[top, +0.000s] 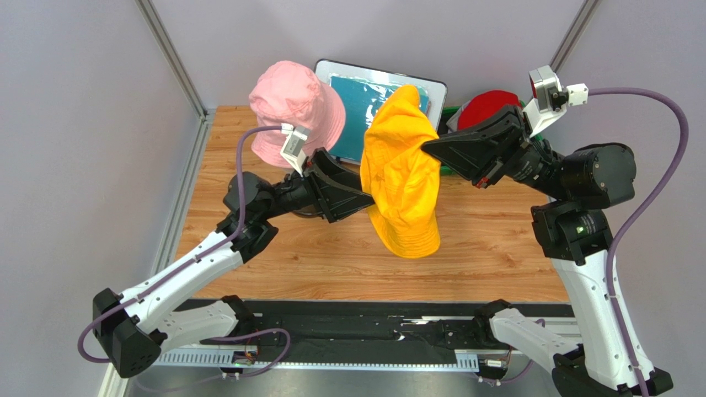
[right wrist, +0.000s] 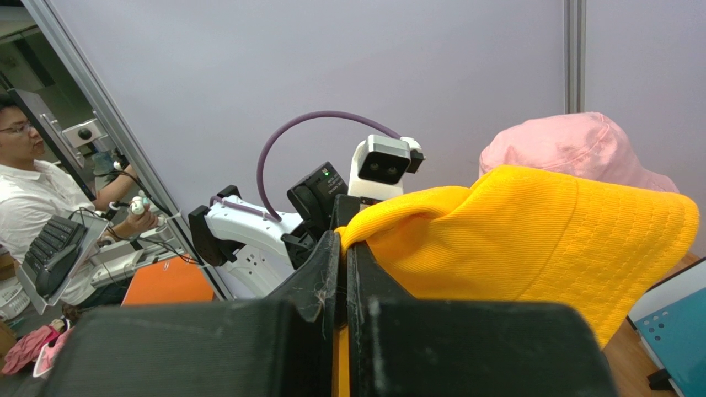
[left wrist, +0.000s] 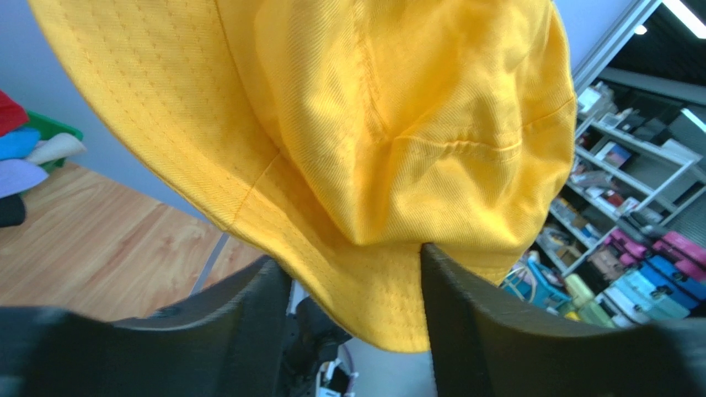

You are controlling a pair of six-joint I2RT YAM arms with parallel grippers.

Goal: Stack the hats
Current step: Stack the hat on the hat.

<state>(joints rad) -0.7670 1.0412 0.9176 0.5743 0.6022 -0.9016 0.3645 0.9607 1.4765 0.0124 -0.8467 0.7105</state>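
Note:
The orange-yellow hat (top: 402,178) hangs in the air over the middle of the table. My right gripper (top: 427,150) is shut on its right edge; in the right wrist view the jaws (right wrist: 344,241) pinch the yellow cloth (right wrist: 530,240). My left gripper (top: 367,195) is open at the hat's left side; in the left wrist view its brim (left wrist: 381,165) sags between the spread fingers (left wrist: 468,318), touching the right one. The pink hat (top: 297,106) sits raised at the back left, also in the right wrist view (right wrist: 572,142). A red hat (top: 489,105) lies at the back right.
A teal sheet with a white frame (top: 358,93) leans at the back, behind the yellow hat. In the left wrist view a pile of hats lies at the table's far edge: red (left wrist: 7,112), blue (left wrist: 16,142), beige (left wrist: 56,147), lavender (left wrist: 21,175), black (left wrist: 10,211).

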